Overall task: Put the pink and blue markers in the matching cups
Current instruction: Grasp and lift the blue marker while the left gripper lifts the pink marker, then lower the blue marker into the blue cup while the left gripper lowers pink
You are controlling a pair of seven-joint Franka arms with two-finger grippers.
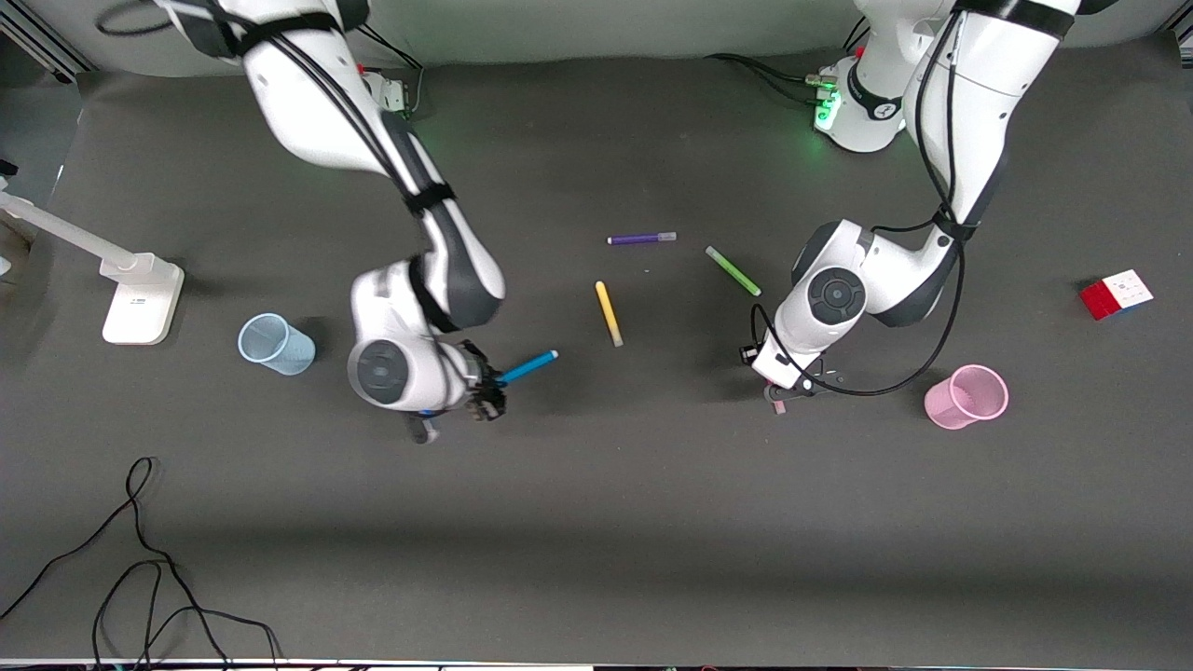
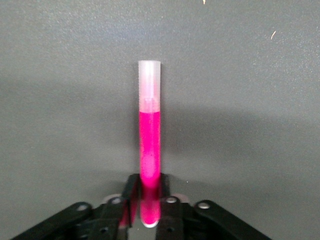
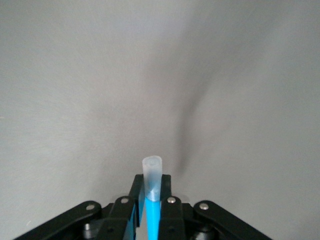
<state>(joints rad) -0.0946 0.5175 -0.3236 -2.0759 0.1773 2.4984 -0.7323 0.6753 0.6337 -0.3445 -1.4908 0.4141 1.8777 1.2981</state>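
Note:
My right gripper (image 1: 486,391) is shut on the blue marker (image 1: 528,366), which sticks out slanted toward the table's middle. In the right wrist view the marker's pale cap (image 3: 152,175) stands between the fingers of that gripper (image 3: 151,194). My left gripper (image 1: 778,399) is shut on the pink marker (image 2: 150,147), gripped near its pink end (image 2: 149,197), pale cap pointing away. In the front view only a small pink bit (image 1: 779,407) shows under the hand. The pale blue cup (image 1: 276,344) stands beside the right arm. The pink cup (image 1: 967,396) stands beside the left gripper.
A purple marker (image 1: 641,239), a yellow marker (image 1: 609,313) and a green marker (image 1: 733,271) lie between the arms. A colour cube (image 1: 1116,294) sits at the left arm's end. A white stand (image 1: 140,296) and loose cables (image 1: 140,559) are at the right arm's end.

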